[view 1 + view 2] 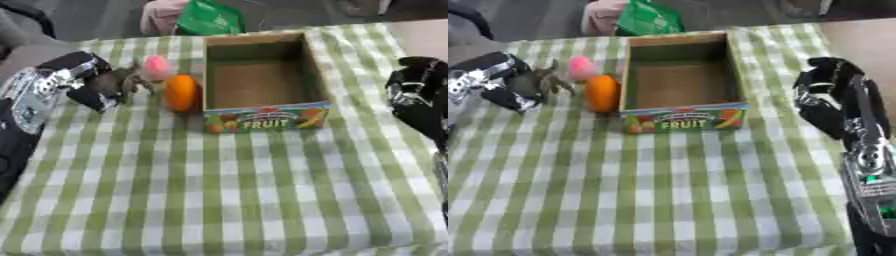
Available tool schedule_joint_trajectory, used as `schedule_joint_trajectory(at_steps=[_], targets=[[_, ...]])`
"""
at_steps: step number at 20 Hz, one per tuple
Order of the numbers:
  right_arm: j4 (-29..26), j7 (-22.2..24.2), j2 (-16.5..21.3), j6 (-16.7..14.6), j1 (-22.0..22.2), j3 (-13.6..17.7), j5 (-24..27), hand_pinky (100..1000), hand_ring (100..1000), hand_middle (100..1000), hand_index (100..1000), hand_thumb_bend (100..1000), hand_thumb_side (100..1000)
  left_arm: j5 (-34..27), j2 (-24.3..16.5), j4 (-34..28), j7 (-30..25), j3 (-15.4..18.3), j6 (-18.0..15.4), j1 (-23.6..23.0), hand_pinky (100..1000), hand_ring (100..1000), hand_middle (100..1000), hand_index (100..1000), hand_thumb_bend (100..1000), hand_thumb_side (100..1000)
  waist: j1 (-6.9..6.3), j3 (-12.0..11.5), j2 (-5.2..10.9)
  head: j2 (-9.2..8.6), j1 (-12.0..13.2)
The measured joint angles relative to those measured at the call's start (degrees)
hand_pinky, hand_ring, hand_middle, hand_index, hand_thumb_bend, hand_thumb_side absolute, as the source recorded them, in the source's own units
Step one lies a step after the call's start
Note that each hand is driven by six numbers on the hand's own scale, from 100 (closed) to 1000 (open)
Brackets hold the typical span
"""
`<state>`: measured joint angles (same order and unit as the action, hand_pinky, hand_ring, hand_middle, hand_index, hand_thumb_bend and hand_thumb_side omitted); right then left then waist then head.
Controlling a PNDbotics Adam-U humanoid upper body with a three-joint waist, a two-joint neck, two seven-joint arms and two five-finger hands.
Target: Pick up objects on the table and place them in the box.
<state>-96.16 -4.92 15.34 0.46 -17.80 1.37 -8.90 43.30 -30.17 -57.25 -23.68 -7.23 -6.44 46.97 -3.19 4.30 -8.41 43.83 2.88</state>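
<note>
Left hand [105, 85] grips a small grey figure [133, 80] (orange [181, 92] upright beside box [262, 120]); right hand [824, 97] curled empty.

Only thing I can actually read from up here is "FRUIT" in big letters on the front panel of the cardboard box [267, 120], with little fruit pictures around it. There's a smaller line above it, too blurry to read.
</note>
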Motion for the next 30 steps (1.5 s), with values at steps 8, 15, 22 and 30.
schedule_joint_trajectory(at_steps=[8,15,22,30], targets=[[0.0,0.3,-0.1,-0.1,0.1,-0.3,0.0,638,655,558,728,100,149,-4.5,3.7,-6.2,2.2,0.0,1.3,3.4,602,430,341,529,100,212,0.09,0.7,0.60,0.00,0.9],[0.0,1.3,-0.6,-0.2,0.0,-1.4,0.4,638,655,558,727,100,152,-2.0,10.8,-5.4,3.2,-2.3,0.7,7.2,611,453,362,546,100,209,-0.43,3.1,0.73,0.00,2.7],[0.0,1.8,-1.0,-0.3,-0.4,-1.8,0.5,638,655,558,727,100,158,0.8,13.5,-4.0,4.4,-2.9,-0.4,7.7,630,494,407,582,160,207,-0.58,3.5,0.66,0.00,3.3],[0.0,2.8,-1.1,-0.4,-1.3,-2.8,0.5,639,656,558,727,100,159,5.4,19.4,1.1,6.9,-4.6,-2.1,6.5,645,525,441,605,222,207,-1.16,5.6,-0.45,-0.11,4.1]])
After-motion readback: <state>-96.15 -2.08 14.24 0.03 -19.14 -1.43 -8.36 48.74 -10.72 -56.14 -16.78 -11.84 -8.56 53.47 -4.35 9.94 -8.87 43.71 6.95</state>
